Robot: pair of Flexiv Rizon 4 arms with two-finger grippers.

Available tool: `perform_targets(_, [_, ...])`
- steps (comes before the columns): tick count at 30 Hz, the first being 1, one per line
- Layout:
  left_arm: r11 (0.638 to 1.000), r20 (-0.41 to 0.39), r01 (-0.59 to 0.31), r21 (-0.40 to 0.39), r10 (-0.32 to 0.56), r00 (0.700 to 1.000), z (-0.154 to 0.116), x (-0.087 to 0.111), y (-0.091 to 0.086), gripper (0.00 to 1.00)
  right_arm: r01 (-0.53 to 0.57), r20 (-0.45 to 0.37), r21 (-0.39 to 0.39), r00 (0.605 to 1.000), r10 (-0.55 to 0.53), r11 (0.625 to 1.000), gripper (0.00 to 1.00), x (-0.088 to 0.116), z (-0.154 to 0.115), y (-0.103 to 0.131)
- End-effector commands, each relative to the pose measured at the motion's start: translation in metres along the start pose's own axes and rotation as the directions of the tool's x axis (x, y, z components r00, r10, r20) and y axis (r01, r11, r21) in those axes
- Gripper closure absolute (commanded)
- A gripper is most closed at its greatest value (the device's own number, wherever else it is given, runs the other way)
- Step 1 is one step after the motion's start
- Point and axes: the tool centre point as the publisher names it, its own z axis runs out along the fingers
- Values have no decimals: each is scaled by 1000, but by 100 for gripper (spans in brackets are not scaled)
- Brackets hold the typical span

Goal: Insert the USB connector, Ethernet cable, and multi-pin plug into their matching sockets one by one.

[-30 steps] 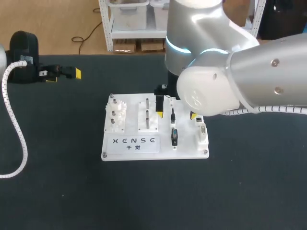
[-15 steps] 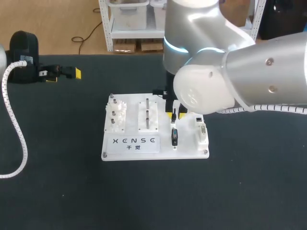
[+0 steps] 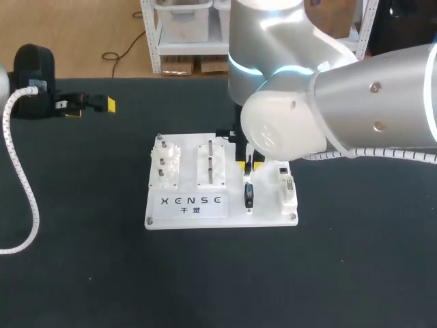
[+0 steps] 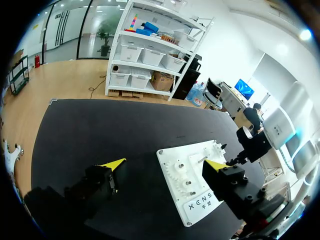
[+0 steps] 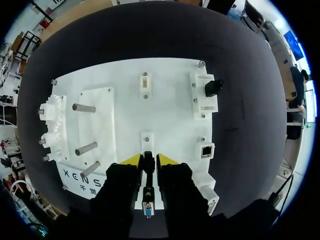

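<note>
A white socket board [image 3: 266, 208] lies mid-table. My right gripper [image 3: 248, 164] hangs over its right half, largely hidden under the arm in the head view. In the right wrist view the right gripper [image 5: 148, 159] is shut on a small black connector [image 5: 148, 158] that stands upright on the board [image 5: 170, 110], with a yellow tip pressed to each side. Just in front of the fingers lies a black plug with a blue end [image 5: 148, 207]. An Ethernet socket [image 5: 206, 149] sits beside the gripper. My left gripper [image 4: 165, 165] is open and empty, far left of the board [image 4: 200, 200].
Three metal pegs [image 5: 85, 148] and a white gear block [image 5: 50, 112] occupy the board's left half. A black part [image 5: 213, 87] sits in a holder at the far right corner. A multi-pin socket [image 3: 288, 184] is at the right edge. Bare black tabletop surrounds the board.
My right gripper has shifted slightly left over the board, and its fingers have shut on the small black connector. The left arm has kept still.
</note>
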Motion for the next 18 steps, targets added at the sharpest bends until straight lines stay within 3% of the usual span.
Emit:
perform_targets(1, [1000, 0, 0, 0, 0, 1000, 0, 0, 0, 0, -2, -4, 4, 1000, 2, 1000, 84, -1, 6, -2])
perform_targets(5, [1000, 0, 0, 0, 0, 1000, 0, 0, 0, 0, -2, -1, 4, 1000, 2, 1000, 100, -1, 6, -3])
perform_targets(18, [1000, 0, 0, 0, 0, 1000, 0, 0, 0, 0, 4, 28, -7, 1000, -4, 1000, 100, 1, -3, -4])
